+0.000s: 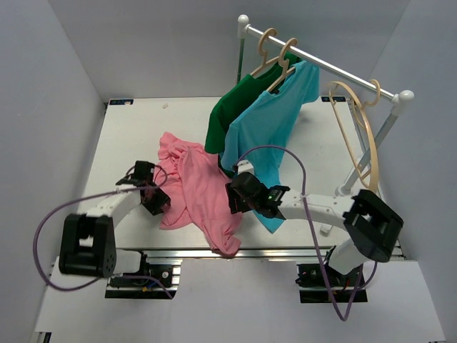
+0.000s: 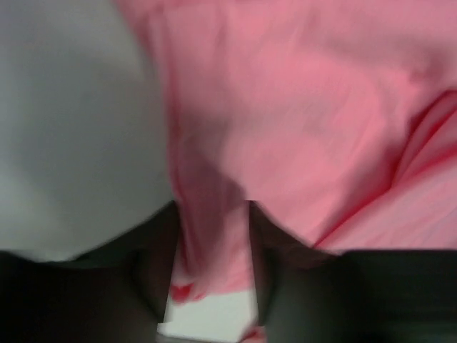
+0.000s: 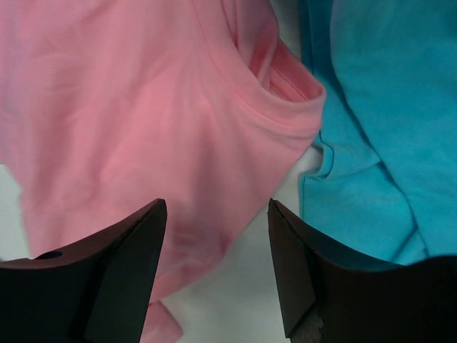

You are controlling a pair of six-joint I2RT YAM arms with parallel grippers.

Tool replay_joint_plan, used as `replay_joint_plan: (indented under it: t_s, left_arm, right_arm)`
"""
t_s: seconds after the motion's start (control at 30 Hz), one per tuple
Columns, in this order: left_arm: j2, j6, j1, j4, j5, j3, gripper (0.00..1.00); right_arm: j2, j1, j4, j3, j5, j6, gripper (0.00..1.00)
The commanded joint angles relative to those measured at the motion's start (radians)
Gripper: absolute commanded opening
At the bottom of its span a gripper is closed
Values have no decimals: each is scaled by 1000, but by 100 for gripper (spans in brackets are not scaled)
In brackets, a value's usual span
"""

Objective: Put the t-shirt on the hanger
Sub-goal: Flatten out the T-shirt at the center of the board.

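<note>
The pink t-shirt lies crumpled on the white table, between my two grippers. My left gripper is at its left edge. In the left wrist view the gripper has a bunched fold of the t-shirt filling the gap between its fingers. My right gripper is at the shirt's right edge. In the right wrist view it is open and empty just above the t-shirt, near the collar. The bare beige hanger hangs at the right end of the rack.
A white clothes rail crosses the back right. Two like hangers on it hold a dark green shirt and a teal-blue shirt. The blue shirt's hem hangs right beside my right gripper. The pink shirt's lower end drapes over the table's near edge.
</note>
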State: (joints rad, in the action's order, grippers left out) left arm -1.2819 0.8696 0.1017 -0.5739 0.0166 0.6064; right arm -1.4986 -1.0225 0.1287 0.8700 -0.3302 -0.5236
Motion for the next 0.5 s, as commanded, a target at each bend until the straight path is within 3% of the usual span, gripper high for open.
replay_joint_plan:
  t_s: [0.0, 0.07, 0.1, 0.17, 0.2, 0.27, 0.3, 0.33, 0.47]
  left_arm:
    - [-147, 9, 4, 74, 62, 87, 41]
    - [-221, 34, 0, 45, 115, 136, 19]
    - [-290, 52, -3, -31, 153, 169, 0]
    - [-345, 89, -17, -108, 265, 275, 0]
    - [-364, 100, -28, -168, 298, 309, 0]
    - [-384, 109, -68, -188, 339, 377, 0]
    - [-382, 108, -91, -198, 339, 392, 0]
    - [-381, 105, -159, -201, 336, 409, 0]
    - [-421, 94, -298, -207, 362, 531, 0]
  right_arm:
    - [-66, 7, -41, 35, -7, -52, 64]
    - [-106, 7, -41, 46, -15, -62, 59]
    - [-129, 7, -40, 47, -29, -75, 51]
    - [-147, 7, -31, 52, -23, -79, 40]
    - [-156, 7, -37, 49, 5, -81, 27]
    - [-186, 4, -58, 43, 46, -76, 18]
    - [-193, -1, -66, 41, 81, -78, 7]
    - [-206, -8, -66, 43, 95, -72, 2]
    - [-212, -109, -67, 52, 143, -20, 0]
